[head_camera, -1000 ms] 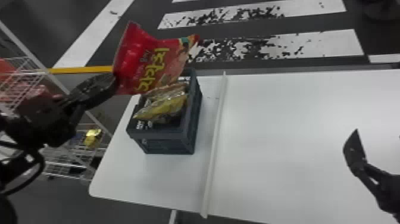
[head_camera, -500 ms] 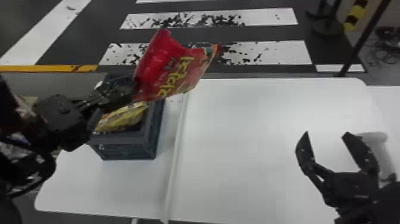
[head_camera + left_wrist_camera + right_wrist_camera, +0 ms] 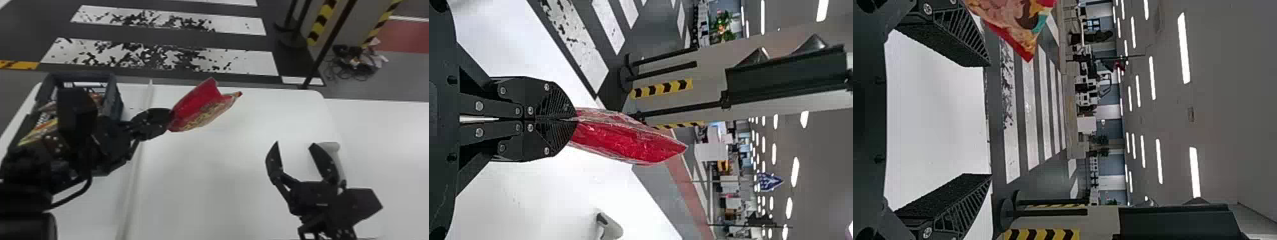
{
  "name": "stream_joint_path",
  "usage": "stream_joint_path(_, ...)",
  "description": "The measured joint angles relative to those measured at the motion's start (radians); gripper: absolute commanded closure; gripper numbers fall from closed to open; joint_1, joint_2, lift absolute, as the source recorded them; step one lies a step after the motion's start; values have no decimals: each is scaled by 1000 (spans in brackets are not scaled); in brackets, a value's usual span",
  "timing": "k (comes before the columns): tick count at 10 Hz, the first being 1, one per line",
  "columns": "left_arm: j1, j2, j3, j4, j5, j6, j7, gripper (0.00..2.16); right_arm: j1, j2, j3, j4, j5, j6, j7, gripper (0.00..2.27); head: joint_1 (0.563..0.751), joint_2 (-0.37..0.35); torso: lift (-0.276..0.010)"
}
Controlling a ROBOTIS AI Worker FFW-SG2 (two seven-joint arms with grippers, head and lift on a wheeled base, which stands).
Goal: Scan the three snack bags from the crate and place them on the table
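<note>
- Left tool (image 3: 170,119): pressed together on one end of the red snack bag (image 3: 204,107), right of the crate (image 3: 114,95), above the tabletop (image 3: 207,178).
- Right tool (image 3: 294,145): spread, empty, well right of the crate.
- Pale device (image 3: 333,148) just beside it, farther right of the crate; probably the scanner.
- More packaging (image 3: 35,132) sat inside the crate; count unclear behind the left arm.
- Step, my read: bringing the bag over for scanning, to be laid on the table.
- To do it well: needed a firm end pinch without crushing, slow travel so the free end didn't swing, code turned to the scanner.
- Bag's long axis: in line with the left fingers, tilted, free end pointing away from the crate, rightward and toward the far edge.
</note>
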Motion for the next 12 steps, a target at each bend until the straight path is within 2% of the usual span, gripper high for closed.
stream_joint_path(2,-14,7,-138,133,-107,-84,62,2138,0,-2,-6,0,0,0,-19,97,695,-229,-62)
stream_joint_path(4,-47,8,-250,253,-190,-107,97,2135,0,-4,-13,0,-2,0,-46,97,695,-315,-62)
stream_joint_path(5,-62,9,-299,301,-233,-108,101,1929,0,-5,-16,1,-4,0,-63,97,695,-350,-62)
stream_joint_path(6,-71,9,-343,344,-278,-108,113,714,-1,-6,-18,2,-4,-2,-84,97,695,-350,-62)
stream_joint_path(7,-72,11,-371,380,-293,-123,157,-2,-4,-9,-18,3,-5,-3,-104,97,695,-350,-62)
stream_joint_path(8,-66,12,-383,400,-290,-150,195,-2,-8,-11,-17,6,-6,-3,-117,97,695,-350,-62)
stream_joint_path(10,-55,16,-375,392,-253,-163,214,29,-16,-15,-17,15,-9,-3,-122,97,695,-350,-62)
stream_joint_path(12,-23,18,-317,353,-137,-211,213,29,-21,-17,-17,20,-11,-3,-122,97,695,-350,-62)
